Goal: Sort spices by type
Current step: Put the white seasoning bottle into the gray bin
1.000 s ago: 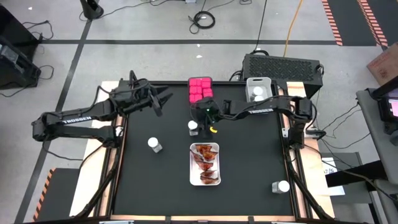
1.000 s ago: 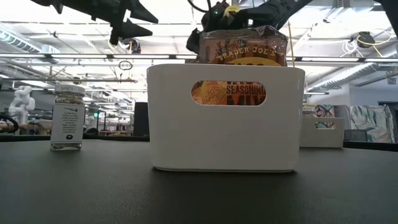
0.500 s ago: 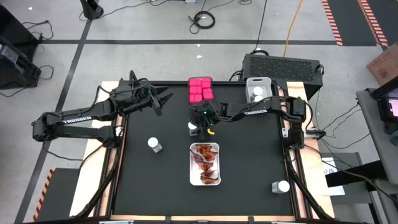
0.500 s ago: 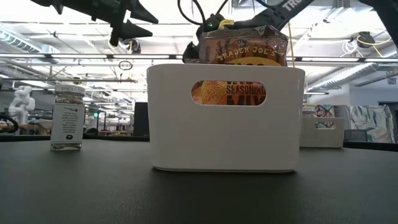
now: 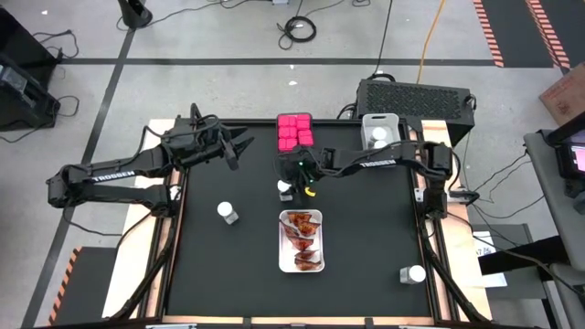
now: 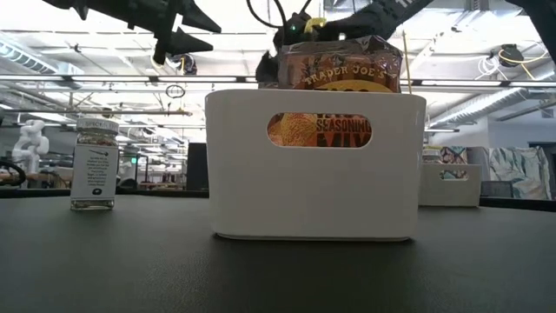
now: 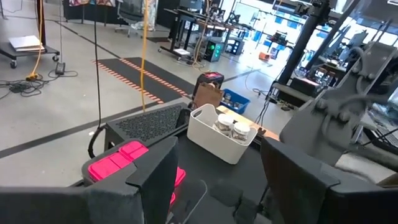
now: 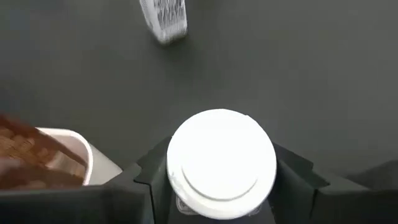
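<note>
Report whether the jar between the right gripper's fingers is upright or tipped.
Upright. In the right wrist view the jar shows its round white cap face-on from above, between the right gripper's fingers.

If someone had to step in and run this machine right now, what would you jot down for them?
Right gripper: around a white-capped jar at table centre, a finger on each side, closing.
Left gripper: open, empty, hovering at the far left.
Done: pink boxes grouped at the far edge; packets in the white bin; two jars in the far white bin.
Left: this jar, the jar at left, the jar near the right corner.
</note>
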